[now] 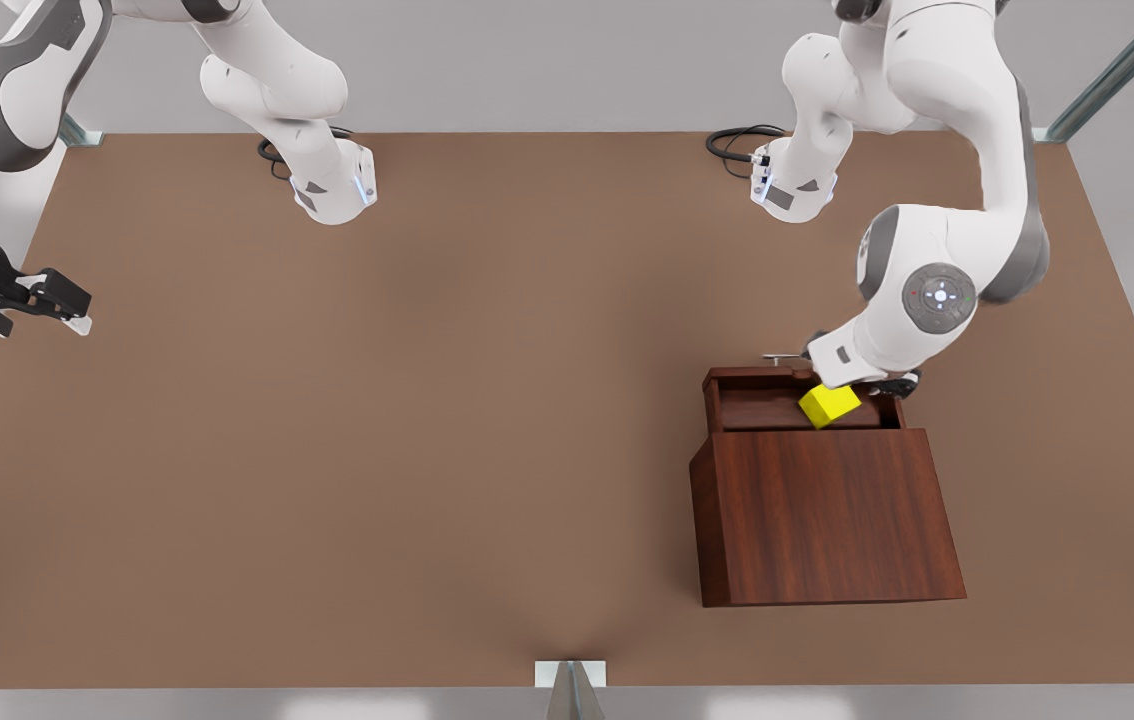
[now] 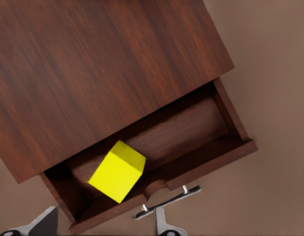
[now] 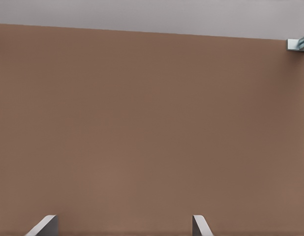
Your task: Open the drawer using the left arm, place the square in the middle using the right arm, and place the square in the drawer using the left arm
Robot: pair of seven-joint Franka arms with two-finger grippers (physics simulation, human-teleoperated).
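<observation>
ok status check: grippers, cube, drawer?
Left gripper above the open drawer, fingers spread, empty. Yellow cube tilted in the drawer, free of the fingers. Right gripper waits at the table's edge, open. Nothing blocking.

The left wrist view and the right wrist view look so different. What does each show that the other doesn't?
Only the left wrist view shows the cabinet, its open drawer with the silver handle, and the yellow square inside the drawer, clear of the left gripper, whose fingers are open. Only the right wrist view shows a metal bracket at the table's far edge. Both share the brown tabletop and open fingertips; the right gripper holds nothing.
</observation>
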